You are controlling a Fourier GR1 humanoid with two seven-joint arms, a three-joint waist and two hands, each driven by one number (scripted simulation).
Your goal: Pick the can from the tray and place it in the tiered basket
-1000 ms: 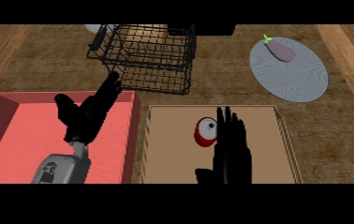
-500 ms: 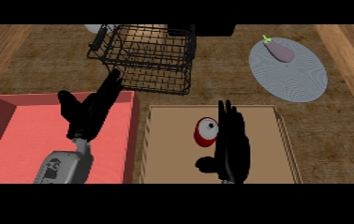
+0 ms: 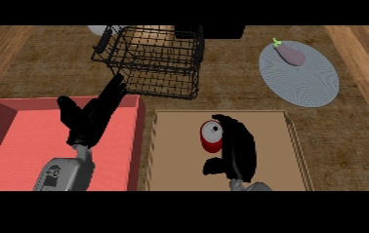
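The fingers of the right hand [image 3: 238, 151], straight a second ago, are now curled round the can [image 3: 210, 135] at eleven o'clock on the tray [image 3: 277, 173], so lifting is judged next.

right robot hand [image 3: 241, 149] around red can [image 3: 210, 138] in tray [image 3: 277, 144]

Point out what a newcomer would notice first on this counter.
First, the red can in the tan tray at bottom centre, with the black right hand close against its right side. Next, the black wire tiered basket at the top, and the left hand open over the red bin at left. A purple eggplant lies on a grey plate at upper right.
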